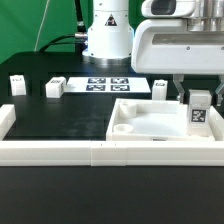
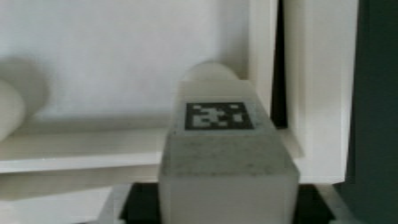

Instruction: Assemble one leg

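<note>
Over the panel's (image 1: pixel 150 125) corner toward the exterior view's right, the gripper (image 1: pixel 199 98) is grasping the leg (image 1: pixel 199 112).
Fingers are clamping the leg upright, its tag (image 2: pixel 217 116) facing the wrist camera.

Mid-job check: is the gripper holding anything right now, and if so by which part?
It appears so: the gripper seems to hold one leg by its upper end, upright over the panel. The contact of the fingers is not clearly visible.
</note>
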`<state>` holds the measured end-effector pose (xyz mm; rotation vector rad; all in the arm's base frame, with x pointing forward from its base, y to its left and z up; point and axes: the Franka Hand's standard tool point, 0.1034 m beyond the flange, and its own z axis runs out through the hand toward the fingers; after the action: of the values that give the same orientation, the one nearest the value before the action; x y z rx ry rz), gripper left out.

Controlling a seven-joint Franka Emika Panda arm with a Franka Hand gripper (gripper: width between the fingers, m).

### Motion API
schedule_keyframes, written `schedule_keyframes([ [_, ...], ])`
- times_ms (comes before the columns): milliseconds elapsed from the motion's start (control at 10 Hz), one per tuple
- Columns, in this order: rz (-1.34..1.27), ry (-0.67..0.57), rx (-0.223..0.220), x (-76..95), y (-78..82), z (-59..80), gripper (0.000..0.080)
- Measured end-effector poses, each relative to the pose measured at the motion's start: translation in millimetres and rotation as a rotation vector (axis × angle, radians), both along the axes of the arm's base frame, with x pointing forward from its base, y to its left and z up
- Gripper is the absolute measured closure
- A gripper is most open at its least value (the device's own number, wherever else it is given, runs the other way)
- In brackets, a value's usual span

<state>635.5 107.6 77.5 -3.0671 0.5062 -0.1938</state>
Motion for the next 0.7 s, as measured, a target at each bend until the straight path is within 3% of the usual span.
schedule_keyframes([
  [400, -0.403, -0.008, 0.022, -1.5, -18.9, -0.8, 0.0501],
  [700, -0.595, -0.005, 0.01, -5.6, -35.1, -0.7, 0.0492],
])
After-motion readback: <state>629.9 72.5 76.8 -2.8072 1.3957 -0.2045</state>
